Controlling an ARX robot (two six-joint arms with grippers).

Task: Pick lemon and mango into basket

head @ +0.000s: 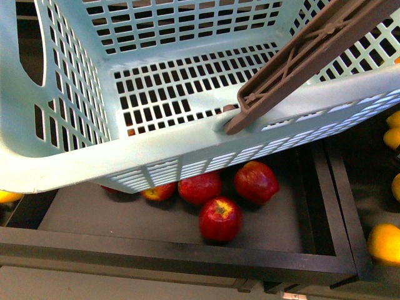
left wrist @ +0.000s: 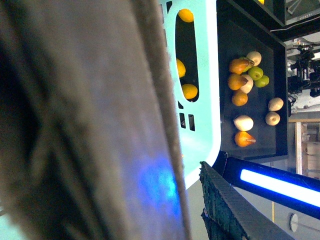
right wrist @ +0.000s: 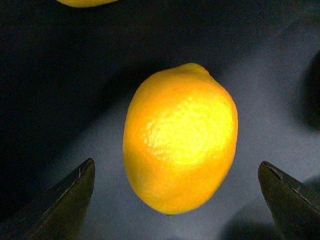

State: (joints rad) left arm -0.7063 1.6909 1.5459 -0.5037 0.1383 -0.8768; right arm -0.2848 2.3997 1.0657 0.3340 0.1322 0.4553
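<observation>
Right wrist view: lemon (right wrist: 180, 140) on dark tray (right wrist: 60, 75) between wide right pincer (right wrist: 176, 164); left pincer (left wrist: 197, 202) unclear.

**Basket, trays and lemon: spatial arrangement**
The basket (head: 81, 156) overlaps the rear of a tray (head: 125, 215) holding apples (head: 220, 219). The basket's handle (head: 300, 56) crosses its right rim, and a neighbouring tray (head: 365, 181) lies to the right. The lemon (right wrist: 180, 140) lies on a tray floor between the spread fingers of the right end effector (right wrist: 176, 164), touching neither.
</observation>
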